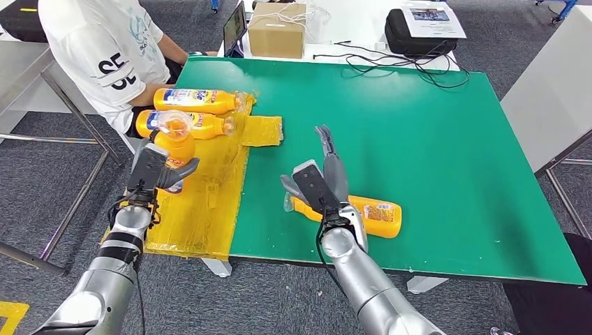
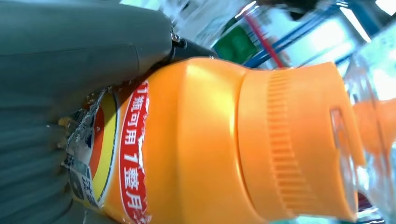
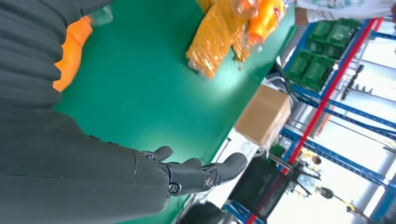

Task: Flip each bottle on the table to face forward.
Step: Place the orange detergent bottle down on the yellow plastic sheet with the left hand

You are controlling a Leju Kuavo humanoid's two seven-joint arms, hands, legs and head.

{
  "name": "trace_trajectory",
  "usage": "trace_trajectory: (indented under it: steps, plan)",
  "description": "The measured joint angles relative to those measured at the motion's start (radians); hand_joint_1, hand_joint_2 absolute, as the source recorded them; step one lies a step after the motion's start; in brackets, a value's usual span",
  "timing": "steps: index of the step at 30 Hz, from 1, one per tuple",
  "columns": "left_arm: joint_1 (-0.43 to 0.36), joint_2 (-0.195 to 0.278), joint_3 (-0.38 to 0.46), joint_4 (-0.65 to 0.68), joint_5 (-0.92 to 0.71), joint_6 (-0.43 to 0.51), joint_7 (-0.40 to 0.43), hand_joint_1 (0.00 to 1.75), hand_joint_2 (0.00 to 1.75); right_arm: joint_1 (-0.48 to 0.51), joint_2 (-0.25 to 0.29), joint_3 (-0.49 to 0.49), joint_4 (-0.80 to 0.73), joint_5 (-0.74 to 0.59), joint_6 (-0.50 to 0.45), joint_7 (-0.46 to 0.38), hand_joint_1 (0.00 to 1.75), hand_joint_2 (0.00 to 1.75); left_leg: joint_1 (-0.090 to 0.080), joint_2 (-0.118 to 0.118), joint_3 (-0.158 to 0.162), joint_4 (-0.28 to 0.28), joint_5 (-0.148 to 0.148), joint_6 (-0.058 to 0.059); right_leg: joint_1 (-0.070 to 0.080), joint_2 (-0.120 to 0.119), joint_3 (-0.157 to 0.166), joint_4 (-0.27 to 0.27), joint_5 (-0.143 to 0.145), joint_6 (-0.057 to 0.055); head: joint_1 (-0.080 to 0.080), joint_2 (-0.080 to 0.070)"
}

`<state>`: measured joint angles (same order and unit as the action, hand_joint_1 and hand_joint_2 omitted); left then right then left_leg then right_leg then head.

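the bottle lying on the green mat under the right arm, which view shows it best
The head view: the lying bottle shows most of its orange body and label on the green mat, partly covered by the right hand. The right wrist view catches an orange sliver of it beside the hand's cover.

The worktop [image 1: 433, 139] has a smooth, matt green covering. Along its left side lies a crinkled yellow sheet [image 1: 209, 202], glossy like plastic film. The bottles [image 1: 199, 101] are shiny orange plastic with clear plastic caps and glossy printed labels; on the one gripped by the left hand [image 1: 150, 167], the label edge [image 2: 84, 116] is torn and rough. Both hands have matt grey ribbed covers, the arms brushed silver metal. The box [image 1: 277, 29] is dull brown cardboard. The floor [image 1: 42, 181] is rough grey carpet.
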<state>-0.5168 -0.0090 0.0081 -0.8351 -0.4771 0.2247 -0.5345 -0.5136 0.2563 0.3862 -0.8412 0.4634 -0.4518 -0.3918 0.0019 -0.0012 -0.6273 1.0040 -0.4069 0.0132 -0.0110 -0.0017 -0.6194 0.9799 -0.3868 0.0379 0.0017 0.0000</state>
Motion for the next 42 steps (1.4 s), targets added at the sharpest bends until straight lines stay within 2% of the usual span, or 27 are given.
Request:
trace_trajectory:
  steps: [3, 8, 9, 13, 19, 24, 31, 35, 42]
  plan:
    - [-0.012, 0.019, -0.013, -0.004, -0.112, 0.005, 0.014, 1.75, 1.75, 0.008, -0.010, -0.016, -0.048, 0.015, 0.019, 0.009, 0.00, 1.75, 0.000, 0.000, 0.000, 0.000, 0.000, 0.000, 0.000, 0.000, 0.000, 0.000, 0.000, 0.000, 0.000, 0.000]
    - [-0.019, 0.027, -0.024, -0.004, -0.158, -0.002, 0.020, 1.75, 1.75, 0.008, -0.014, -0.020, -0.065, 0.018, 0.027, 0.013, 0.00, 1.75, 0.000, 0.000, 0.000, 0.000, 0.000, 0.000, 0.000, 0.000, 0.000, 0.000, 0.000, 0.000, 0.000, 0.000]
    - [-0.031, 0.040, -0.045, 0.002, -0.205, -0.021, 0.016, 1.75, 1.75, 0.009, -0.016, -0.023, -0.075, 0.017, 0.036, 0.014, 0.00, 1.75, 0.000, 0.000, 0.000, 0.000, 0.000, 0.000, 0.000, 0.000, 0.000, 0.000, 0.000, 0.000, 0.000, 0.000]
    - [-0.155, 0.146, -0.262, 0.137, -0.454, -0.172, -0.032, 1.75, 1.75, 0.011, -0.028, -0.030, -0.108, -0.013, 0.086, -0.007, 0.00, 1.75, 0.000, 0.001, 0.000, 0.000, 0.001, -0.001, 0.000, 0.000, 0.000, 0.001, 0.000, 0.000, 0.000, 0.000]
    - [-0.216, 0.187, -0.383, 0.231, -0.523, -0.184, -0.006, 1.75, 1.75, 0.006, -0.027, -0.030, -0.107, -0.019, 0.098, -0.013, 0.00, 1.75, 0.000, 0.001, 0.000, 0.000, 0.001, -0.001, 0.000, 0.000, 0.000, 0.001, 0.000, 0.000, 0.000, 0.000]
    - [-0.256, 0.188, -0.494, 0.313, -0.621, -0.182, 0.093, 1.75, 1.75, -0.017, -0.019, -0.024, -0.094, -0.023, 0.116, -0.013, 0.00, 1.75, 0.000, 0.001, 0.000, 0.000, 0.001, -0.001, 0.000, 0.000, 0.000, 0.001, 0.000, 0.000, 0.000, 0.000]
    - [-0.273, 0.162, -0.606, 0.416, -0.694, -0.184, 0.231, 1.75, 1.75, -0.054, 0.008, 0.000, -0.058, -0.030, 0.133, -0.013, 0.00, 1.75, 0.000, 0.001, 0.000, 0.000, 0.001, 0.000, 0.000, 0.000, 0.000, 0.001, 0.000, 0.000, 0.000, 0.000]
    - [-0.277, 0.150, -0.638, 0.452, -0.708, -0.191, 0.262, 1.75, 1.75, -0.066, 0.020, 0.014, -0.040, -0.030, 0.139, -0.013, 0.00, 1.75, 0.000, 0.000, 0.000, 0.000, 0.001, 0.000, 0.000, 0.000, 0.000, 0.001, 0.000, 0.000, 0.000, 0.000]
    - [-0.291, 0.143, -0.659, 0.480, -0.708, -0.193, 0.268, 1.75, 1.75, -0.074, 0.031, 0.022, -0.020, -0.030, 0.140, -0.013, 0.00, 1.75, 0.000, 0.000, 0.000, 0.000, 0.001, 0.000, 0.000, 0.000, 0.000, 0.001, 0.000, 0.000, 0.000, 0.000]
